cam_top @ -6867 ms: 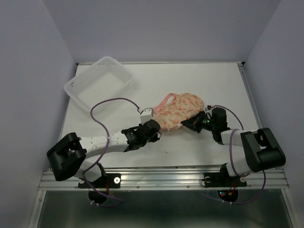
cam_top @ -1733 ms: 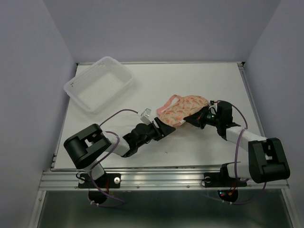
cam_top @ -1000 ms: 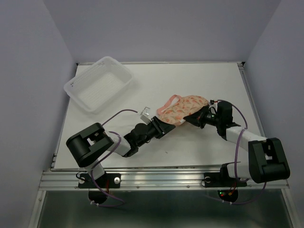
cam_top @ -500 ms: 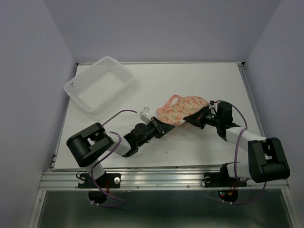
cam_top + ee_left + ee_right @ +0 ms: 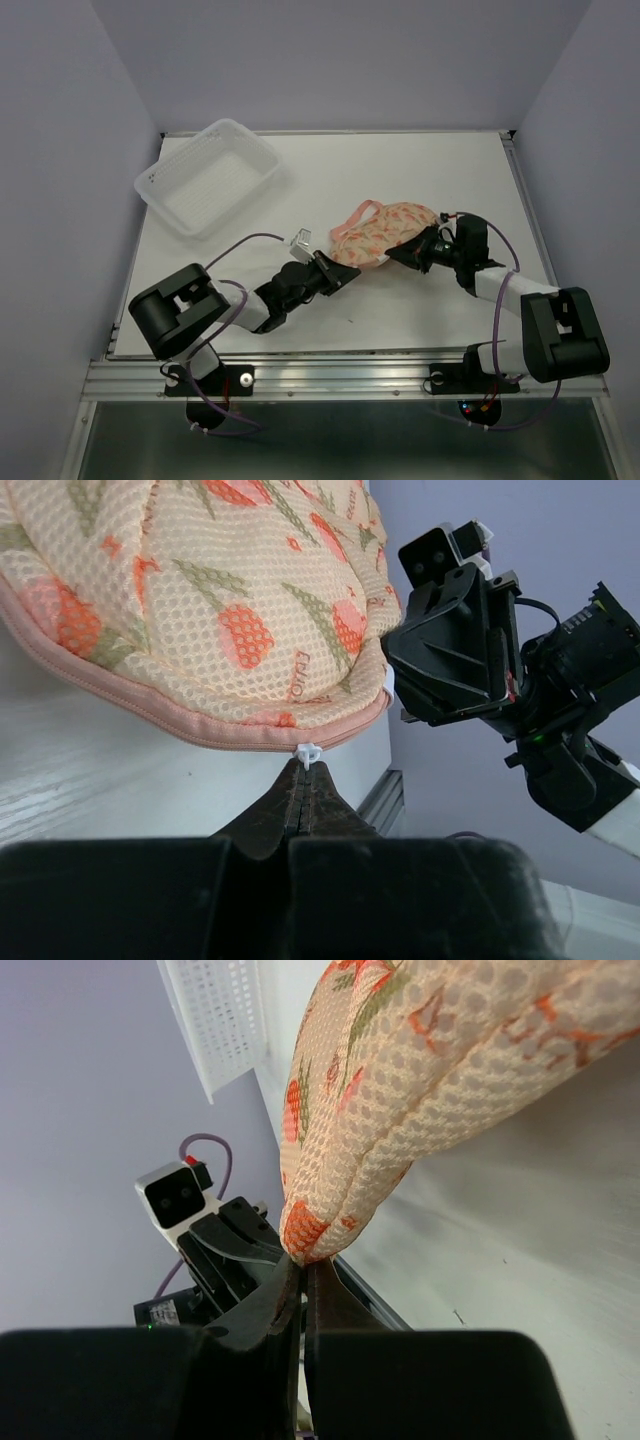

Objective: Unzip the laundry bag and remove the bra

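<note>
Laundry bag (image 5: 385,232) is held up off the surface (image 5: 400,180) between the claws. The left claw (image 5: 303,780) pinches its zip pull (image 5: 308,751), and the right claw (image 5: 303,1275) is clamped on the opposite end. The zip looks closed and the bra is unseen, so all the unzipping is left.

The right gripper (image 5: 303,1268) has its 2 fingers pressed together on the near tip of the bag (image 5: 400,1080), which rises from the pinch and spreads right above the table (image 5: 520,1260). Left of the pinch sits the left arm (image 5: 228,1245) with its camera (image 5: 178,1192); the basket (image 5: 222,1015) lies far beyond.
</note>
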Tool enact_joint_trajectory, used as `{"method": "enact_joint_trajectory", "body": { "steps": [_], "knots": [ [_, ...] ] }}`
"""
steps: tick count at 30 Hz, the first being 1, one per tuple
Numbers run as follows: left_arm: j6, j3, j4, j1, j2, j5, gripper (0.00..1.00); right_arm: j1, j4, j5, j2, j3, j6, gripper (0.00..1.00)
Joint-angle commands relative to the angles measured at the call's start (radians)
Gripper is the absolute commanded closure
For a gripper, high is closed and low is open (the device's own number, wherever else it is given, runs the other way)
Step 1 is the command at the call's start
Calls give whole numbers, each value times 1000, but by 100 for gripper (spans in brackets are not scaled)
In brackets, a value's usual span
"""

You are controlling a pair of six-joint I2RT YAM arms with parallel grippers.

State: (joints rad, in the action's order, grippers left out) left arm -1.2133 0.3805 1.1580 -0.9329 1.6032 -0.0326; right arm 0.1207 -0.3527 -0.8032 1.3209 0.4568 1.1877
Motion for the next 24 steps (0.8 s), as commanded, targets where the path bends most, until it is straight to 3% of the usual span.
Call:
{"method": "enact_joint_trajectory", "body": {
  "steps": [1,11,16,19,21,22,24],
  "knots": [
    [112,12,-154,16,-112,-45,100,-1,-43,-27,11,5,-46,98],
    [385,122,-668,66,-270,-216,100,-19,66,-74,44,43,-163,99],
    [524,181,-835,80,-285,-300,100,-19,211,-13,38,101,-276,99],
    [612,202,-853,78,-284,-270,100,-29,322,65,32,151,-365,98],
    [653,216,-850,77,-281,-227,100,-29,398,120,21,187,-439,84],
    [666,224,-853,75,-275,-183,100,-29,425,134,18,201,-495,72],
    [693,254,-860,56,-266,-158,100,-29,487,165,-1,235,-546,61]
  ]
}}
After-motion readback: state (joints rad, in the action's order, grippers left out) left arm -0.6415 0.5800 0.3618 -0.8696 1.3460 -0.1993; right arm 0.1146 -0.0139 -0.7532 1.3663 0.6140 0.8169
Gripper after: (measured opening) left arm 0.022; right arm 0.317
